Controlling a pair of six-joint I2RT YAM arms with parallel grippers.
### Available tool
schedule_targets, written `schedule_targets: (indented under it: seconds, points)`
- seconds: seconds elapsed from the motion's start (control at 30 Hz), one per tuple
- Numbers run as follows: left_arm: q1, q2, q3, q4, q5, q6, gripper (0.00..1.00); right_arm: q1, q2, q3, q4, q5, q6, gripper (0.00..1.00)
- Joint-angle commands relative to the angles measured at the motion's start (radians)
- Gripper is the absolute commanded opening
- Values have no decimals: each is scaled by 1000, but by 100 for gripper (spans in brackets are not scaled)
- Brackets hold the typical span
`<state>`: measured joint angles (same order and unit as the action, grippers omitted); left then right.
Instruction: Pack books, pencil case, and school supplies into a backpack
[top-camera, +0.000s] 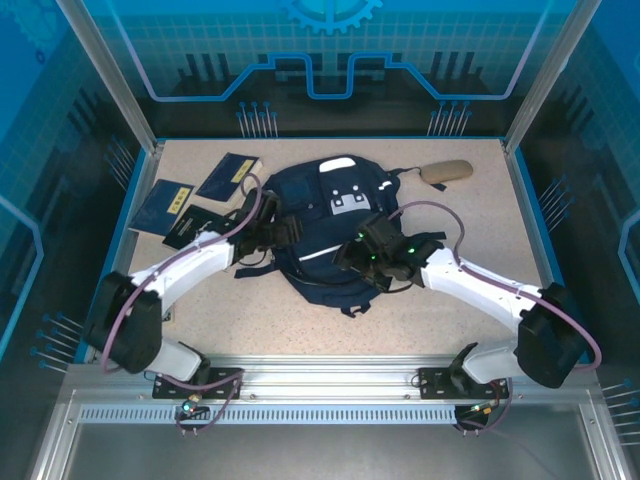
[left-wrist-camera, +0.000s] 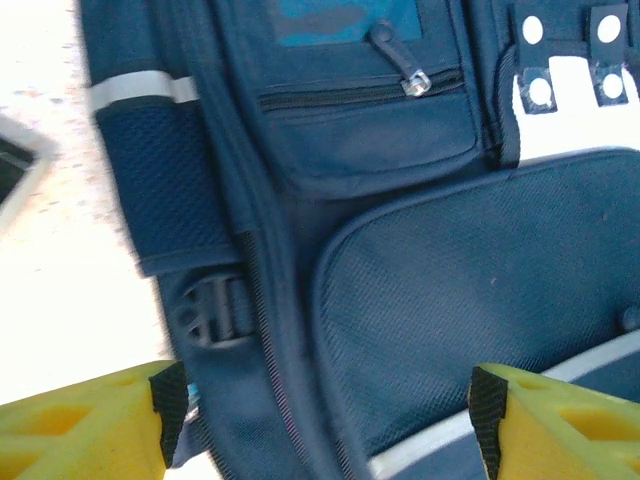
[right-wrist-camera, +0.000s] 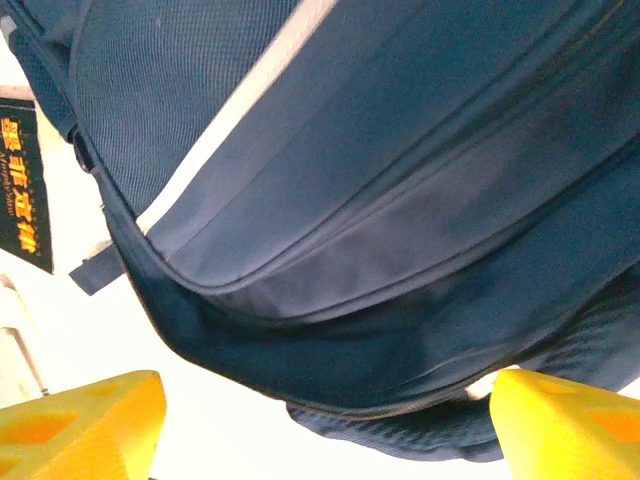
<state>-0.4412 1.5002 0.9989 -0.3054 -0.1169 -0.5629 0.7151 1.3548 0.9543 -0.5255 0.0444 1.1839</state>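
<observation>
Books (top-camera: 163, 207) are sitting on the table (top-camera: 420, 290) at the far left, two navy ones plus the black book (top-camera: 190, 228) tucked right beside the left arm, so none of them are in the bag yet. Next over, the left gripper (left-wrist-camera: 330, 425) hangs above the left half of the backpack (top-camera: 325, 225), yellow fingers (left-wrist-camera: 80, 425) spread wide with nothing pinched between them, just fabric below. From its wrist cam you can see the front pocket zip (left-wrist-camera: 415, 82) pulled shut. The backpack itself lies flat in the middle of the table, white patches toward the far end. The right gripper (right-wrist-camera: 325, 430) is over the bag's right, near side, jaws gaping wide too and holding nothing; its cam looks along the white stripe and a seam. Just to the right, near the far edge, the tan pencil case (top-camera: 445, 172) lies close to the top of the bag. My read: we're at the very start, the "get the bag open" step, since everything's unpacked. I honestly can't tell whether the main zipper is open. Next move probably needs one gripper to pin the fabric while the other finds the main zipper pull, and floppy cloth could bunch up.
</observation>
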Motion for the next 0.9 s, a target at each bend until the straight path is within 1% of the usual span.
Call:
schedule_targets:
  seconds: [0.0,0.13,0.23,0.33,0.57,0.63,0.77,0.8,0.87]
  points:
    - [9,96,75,29,70,-61,73,-55,-30,20,-78,35,-201,86]
    - [9,238,158,53,134,-80,63,-105,-29,13,-80,28,-289,86]
    - [7,330,212,72,182,-97,54,-125,-35,-6,-71,13,-308,86]
    - [6,411,261,99,224,-110,51,-142,-39,-30,-58,-14,-315,86]
    - [-3,583,415,98,272,-162,51,-166,-63,-69,-27,-43,-342,86]
    - [-3,627,468,91,280,-174,51,-175,-73,-105,-24,-44,-349,86]
    - [-3,682,574,45,269,-154,55,-186,-104,-136,3,-59,-373,88]
    - [-4,676,591,30,267,-143,56,-188,-118,-147,17,-72,-384,90]
    - [-2,631,591,11,224,-143,60,-188,-153,-175,51,-90,-413,98]
